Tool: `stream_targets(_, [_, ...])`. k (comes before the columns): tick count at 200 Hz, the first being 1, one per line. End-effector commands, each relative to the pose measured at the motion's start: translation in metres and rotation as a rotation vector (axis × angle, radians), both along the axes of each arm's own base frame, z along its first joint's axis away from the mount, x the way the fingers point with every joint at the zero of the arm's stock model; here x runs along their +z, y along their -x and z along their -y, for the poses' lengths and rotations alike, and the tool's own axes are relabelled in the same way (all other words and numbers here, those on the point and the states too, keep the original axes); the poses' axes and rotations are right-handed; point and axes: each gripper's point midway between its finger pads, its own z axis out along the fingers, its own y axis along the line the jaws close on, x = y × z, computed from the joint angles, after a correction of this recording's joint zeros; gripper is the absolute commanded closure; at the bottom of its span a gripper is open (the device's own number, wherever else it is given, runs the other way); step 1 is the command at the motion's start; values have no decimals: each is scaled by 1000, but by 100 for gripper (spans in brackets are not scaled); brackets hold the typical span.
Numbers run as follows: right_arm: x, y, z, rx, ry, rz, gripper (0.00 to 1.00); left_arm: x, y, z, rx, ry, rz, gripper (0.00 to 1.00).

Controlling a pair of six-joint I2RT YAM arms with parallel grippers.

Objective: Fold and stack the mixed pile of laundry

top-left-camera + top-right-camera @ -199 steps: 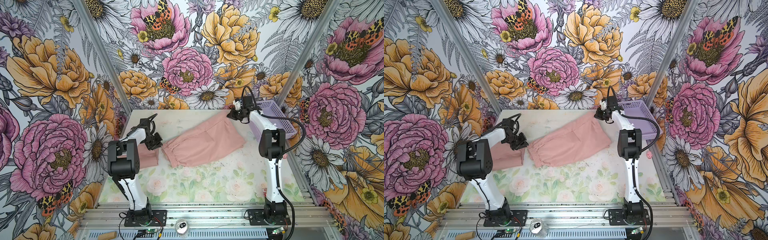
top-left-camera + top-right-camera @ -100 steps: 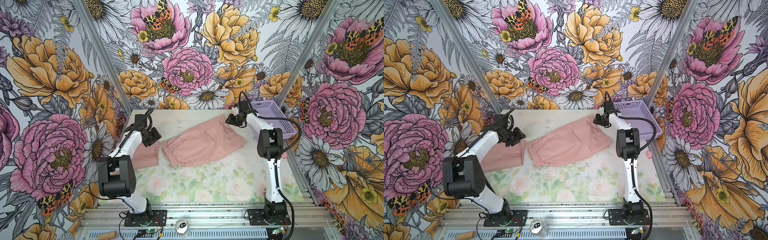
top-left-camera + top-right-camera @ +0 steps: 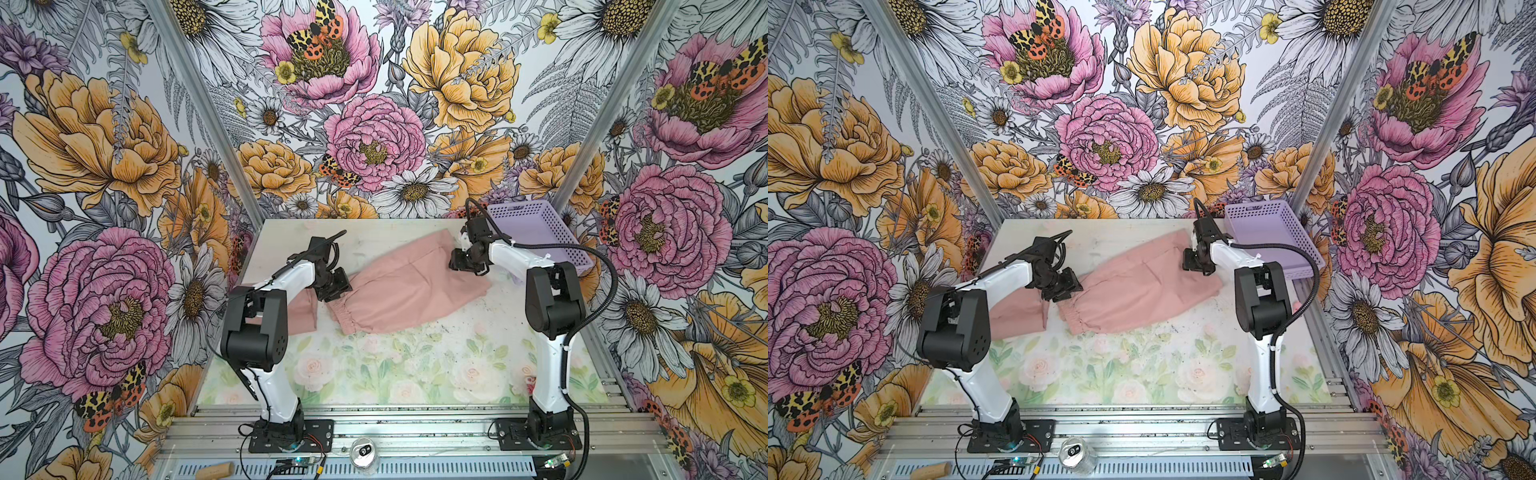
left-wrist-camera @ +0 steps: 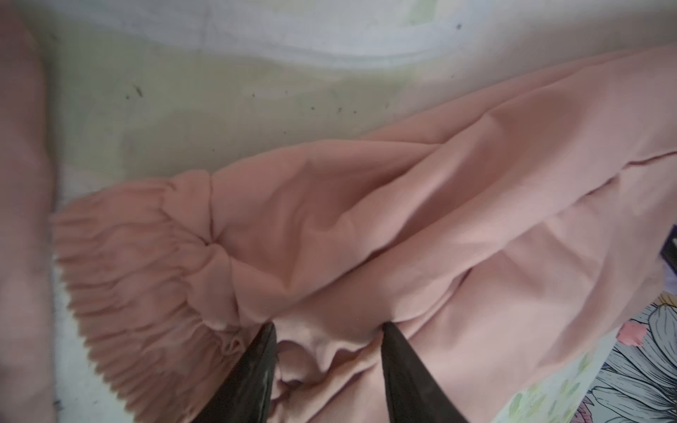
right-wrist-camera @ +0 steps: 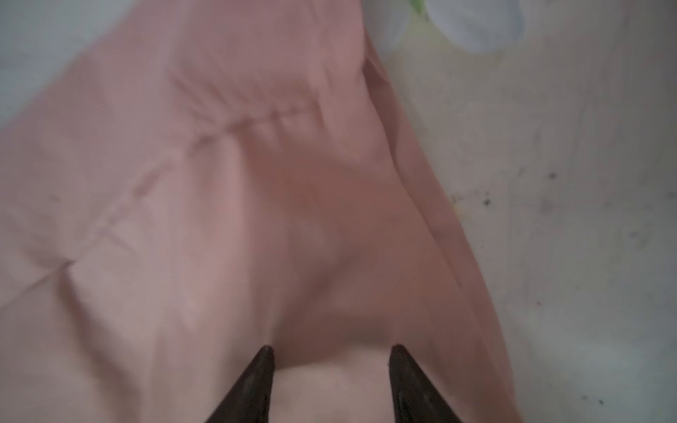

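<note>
A drink can (image 3: pixel 365 453) stands on the rail at the front edge, well nearer than the dusty-pink garment (image 3: pixel 407 286), which lies spread flat across the middle of the table (image 3: pixel 415 365). Just left of that garment, apart from it by a thin strip of table, lies a smaller folded pink piece (image 3: pixel 301 311); the left arm (image 3: pixel 255 324) covers its left part, so its full outline cannot be made out.

The garment's long axis runs on a diagonal, with its gathered elastic end (image 3: pixel 349 320) at the near left and its plain end pointing far right. The left gripper (image 3: pixel 334 286) sits over the garment's left edge, just beyond the gathered end. In the left wrist view, its fingers (image 4: pixel 256 366) stand apart with loose cloth bunched between them, nothing pinched.

The right gripper (image 3: pixel 465 264) hangs over the middle of the garment's right end, and the far corner shows just left of and beyond it in both top views. The right wrist view is blurred, yet its fingers (image 5: pixel 410 381) are plainly spread above the cloth, holding nothing.

Beyond the garment's far right end rests the lilac basket (image 3: pixel 536 232).
</note>
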Motion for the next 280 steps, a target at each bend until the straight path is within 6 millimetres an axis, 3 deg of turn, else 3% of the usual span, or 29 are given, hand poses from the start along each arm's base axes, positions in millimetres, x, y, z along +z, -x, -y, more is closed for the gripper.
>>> stream_targets(1, [-14,8,36,-89,82,-21,47,-7,-11,-8,-16,-27,12,52])
stream_targets(39, [-33,64,66,-168,153,-149,47,-31,-2,-13,-46,-57,-51,52])
stream_targets(72, [-38,112,82,-214,193,-230,46,-33,-3,15,-129,-31,-45,52])
stream_targets(97, [-33,131,92,-256,204,-254,46,-26,-8,32,-161,-8,-31,50])
stream_targets(109, [-31,133,94,-262,204,-253,45,-11,-14,32,-152,3,5,44])
stream_targets(138, [-17,125,93,-261,191,-223,44,44,-24,15,-108,-6,143,17])
stream_targets(143, [-15,123,92,-259,187,-219,44,58,-23,11,-99,-8,173,13])
stream_targets(154, [-8,119,91,-259,176,-204,44,69,-16,0,-75,-12,188,2])
stream_targets(160, [-5,117,90,-257,170,-195,44,73,-11,-6,-68,-17,189,1])
stream_targets(181, [9,111,86,-253,149,-162,43,69,17,-20,-43,-49,153,1])
stream_targets(209, [23,106,80,-244,123,-128,42,46,49,-34,9,-89,80,1])
stream_targets(248, [31,100,71,-222,105,-104,42,25,45,-32,27,-82,73,15])
stream_targets(280, [37,101,70,-219,102,-91,42,9,41,-29,50,-54,73,20])
